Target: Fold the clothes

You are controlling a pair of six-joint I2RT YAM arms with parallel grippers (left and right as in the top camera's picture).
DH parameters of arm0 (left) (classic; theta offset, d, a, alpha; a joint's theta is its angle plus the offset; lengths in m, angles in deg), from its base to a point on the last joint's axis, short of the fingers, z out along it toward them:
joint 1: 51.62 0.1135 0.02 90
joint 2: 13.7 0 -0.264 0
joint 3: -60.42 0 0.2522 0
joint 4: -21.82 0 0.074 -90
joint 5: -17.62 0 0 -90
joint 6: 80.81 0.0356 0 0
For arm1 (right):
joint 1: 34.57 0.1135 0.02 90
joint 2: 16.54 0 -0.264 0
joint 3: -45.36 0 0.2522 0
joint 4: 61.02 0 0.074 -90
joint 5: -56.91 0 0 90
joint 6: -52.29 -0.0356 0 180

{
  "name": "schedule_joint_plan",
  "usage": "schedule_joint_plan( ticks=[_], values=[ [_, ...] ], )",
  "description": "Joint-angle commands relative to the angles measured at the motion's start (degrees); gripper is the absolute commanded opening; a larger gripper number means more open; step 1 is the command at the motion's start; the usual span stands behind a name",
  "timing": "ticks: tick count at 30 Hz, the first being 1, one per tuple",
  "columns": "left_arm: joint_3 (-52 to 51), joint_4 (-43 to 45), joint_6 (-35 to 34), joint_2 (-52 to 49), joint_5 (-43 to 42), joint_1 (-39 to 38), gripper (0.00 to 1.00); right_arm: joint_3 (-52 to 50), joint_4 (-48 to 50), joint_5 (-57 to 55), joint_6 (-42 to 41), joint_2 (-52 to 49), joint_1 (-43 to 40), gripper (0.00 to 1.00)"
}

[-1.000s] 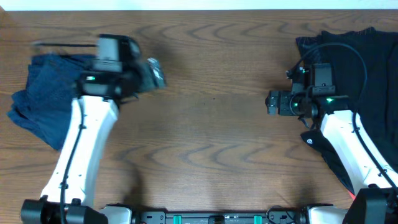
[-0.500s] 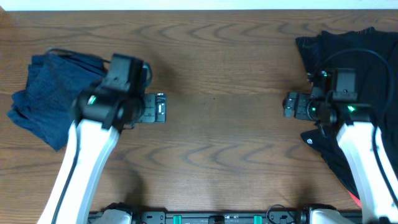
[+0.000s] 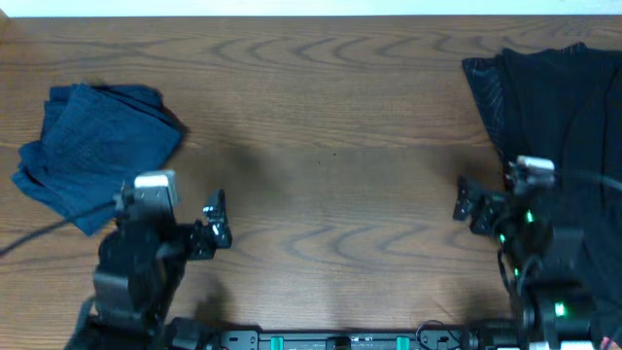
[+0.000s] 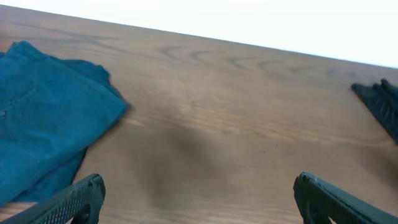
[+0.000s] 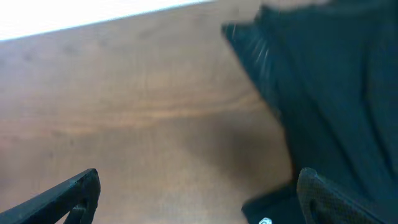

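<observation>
A folded blue garment (image 3: 92, 156) lies at the far left of the wooden table; it also shows in the left wrist view (image 4: 43, 118). A pile of black clothes (image 3: 559, 107) covers the right side; it also shows in the right wrist view (image 5: 329, 99). My left gripper (image 3: 216, 222) is open and empty near the front edge, right of the blue garment; its fingers frame bare wood (image 4: 196, 199). My right gripper (image 3: 468, 206) is open and empty, just left of the black pile, with bare wood between its fingers (image 5: 199, 199).
The wooden table (image 3: 330, 146) spans the view, with a white wall strip along its far edge. A cable (image 3: 29, 238) runs over the front left corner. A small white logo (image 5: 265, 221) shows on the black cloth near my right finger.
Both arms have pulled back toward the front edge. The left gripper left the blue garment's side and moved up; the right gripper moved up and slightly right beside the black pile.
</observation>
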Motion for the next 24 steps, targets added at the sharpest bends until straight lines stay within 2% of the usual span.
schedule_joint_plan(
  ticks=[1, 12, 24],
  values=[
    [-2.73, 0.15, -1.57, 1.88, 1.27, 0.02, 0.98, -1.44, -0.28, -1.7, -1.07, 3.15, 0.61, 0.99],
    [-2.75, -8.66, -1.57, 1.81, 1.27, 0.02, 0.98, -1.44, -6.58, -1.73, -1.05, 3.41, 0.61, 0.99],
    [-2.75, -10.64, -1.57, 1.77, 1.27, 0.02, 0.98, -1.44, -18.03, -3.23, 0.46, 3.37, 0.59, 0.99]
  ],
)
